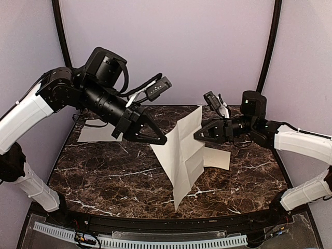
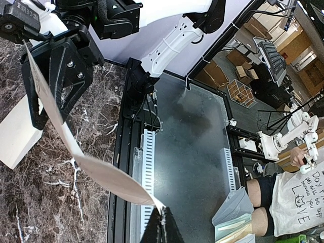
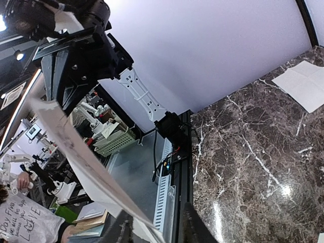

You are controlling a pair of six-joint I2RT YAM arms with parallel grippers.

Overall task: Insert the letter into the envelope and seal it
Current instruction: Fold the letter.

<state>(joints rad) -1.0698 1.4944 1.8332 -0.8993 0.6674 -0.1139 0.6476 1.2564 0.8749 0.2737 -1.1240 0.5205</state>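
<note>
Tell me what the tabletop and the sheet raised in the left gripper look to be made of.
The tabletop looks like polished dark brown marble or a marble-look laminate: white veins, glossy glints; which one is unclear. The raised sheet looks like thin matte off-white paper: it carries sharp fold lines and bows away from the left gripper pinching it.

Both the left arm [image 1: 23, 116] and the right arm [image 1: 303, 142] have white shells on their long links and black cylindrical joints. Black cables [image 1: 124, 75] loop by the left wrist. The left gripper [image 1: 164, 140] and right gripper [image 1: 197, 136] are black, and their triangular fingers [image 2: 61, 61] carry small screws [image 2: 70, 64].
</note>
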